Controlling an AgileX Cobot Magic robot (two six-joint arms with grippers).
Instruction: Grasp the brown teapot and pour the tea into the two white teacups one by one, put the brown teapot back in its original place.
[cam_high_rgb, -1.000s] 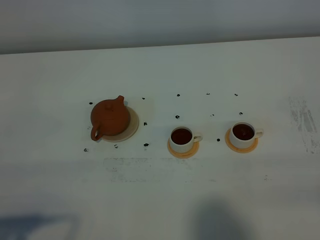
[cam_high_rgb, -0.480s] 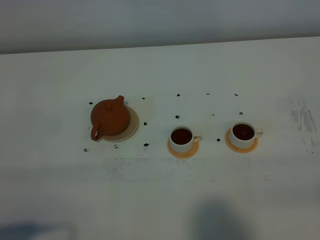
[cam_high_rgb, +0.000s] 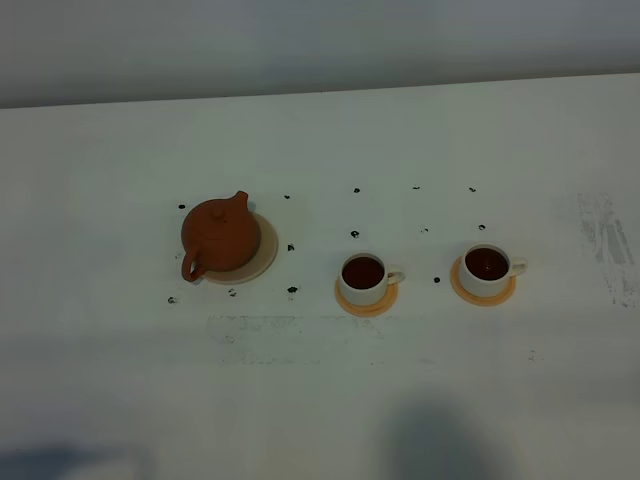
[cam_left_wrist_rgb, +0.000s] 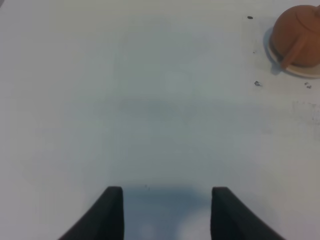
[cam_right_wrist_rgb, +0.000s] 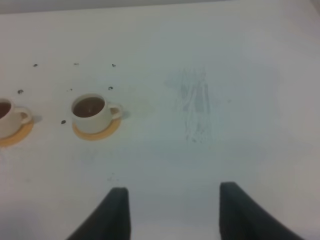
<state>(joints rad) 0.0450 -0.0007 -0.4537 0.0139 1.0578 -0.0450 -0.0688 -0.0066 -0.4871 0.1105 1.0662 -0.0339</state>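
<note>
The brown teapot (cam_high_rgb: 220, 238) stands upright on its pale cream saucer (cam_high_rgb: 264, 254) at the left of the white table. To its right, the two white teacups (cam_high_rgb: 363, 275) (cam_high_rgb: 487, 268) hold dark tea. Neither gripper shows in the exterior view. In the left wrist view my left gripper (cam_left_wrist_rgb: 167, 191) is open over bare table, with the teapot (cam_left_wrist_rgb: 298, 34) far from it. My right gripper (cam_right_wrist_rgb: 174, 188) also has its fingers apart with nothing between them. One teacup (cam_right_wrist_rgb: 92, 112) lies well ahead of it, and the other (cam_right_wrist_rgb: 7, 117) is cut by the frame edge.
Each cup sits on a small orange coaster (cam_high_rgb: 366, 303) (cam_high_rgb: 483, 294). Small black dots (cam_high_rgb: 355, 234) mark the table around the teapot and cups. A grey scuffed patch (cam_high_rgb: 605, 240) lies at the right. The table's far edge (cam_high_rgb: 320, 92) meets a grey wall.
The dark shadow at the bottom-left edge of the exterior view has shrunk. Teapot and cups have not moved.
</note>
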